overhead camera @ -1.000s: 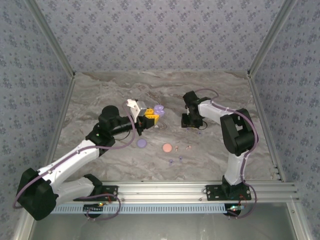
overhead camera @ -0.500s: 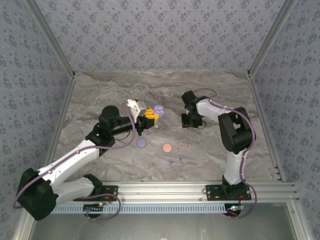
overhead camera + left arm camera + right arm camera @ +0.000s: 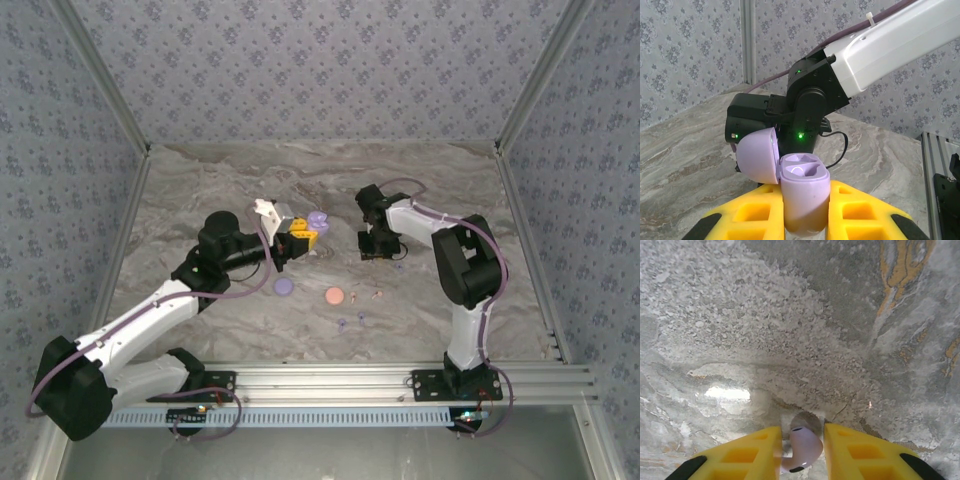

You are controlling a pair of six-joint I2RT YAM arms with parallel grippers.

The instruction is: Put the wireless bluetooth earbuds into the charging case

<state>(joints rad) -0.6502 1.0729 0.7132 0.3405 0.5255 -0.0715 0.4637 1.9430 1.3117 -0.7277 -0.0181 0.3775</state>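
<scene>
My left gripper (image 3: 805, 187) is shut on an upright lilac charging case (image 3: 805, 200), its lid (image 3: 758, 156) swung open to the left and both wells showing bare. From above, that case (image 3: 318, 218) is held over the table's middle by the left gripper (image 3: 298, 238). My right gripper (image 3: 801, 436) is closing around a lilac earbud (image 3: 804, 446) on the marble, its stem curling left. In the top view the right gripper (image 3: 374, 247) is a short way right of the case. Tiny loose earbuds (image 3: 352, 296) lie nearer the front.
A closed lilac puck case (image 3: 283, 286) and a pink puck case (image 3: 334, 296) lie on the marble table (image 3: 200, 180) in front of the grippers. More small earbuds (image 3: 342, 322) are scattered near them. The right arm's black wrist (image 3: 810, 100) stands close behind the held case.
The right gripper has shifted a little left toward the held case, closing around the lilac earbud. The left arm and case have stayed put.
</scene>
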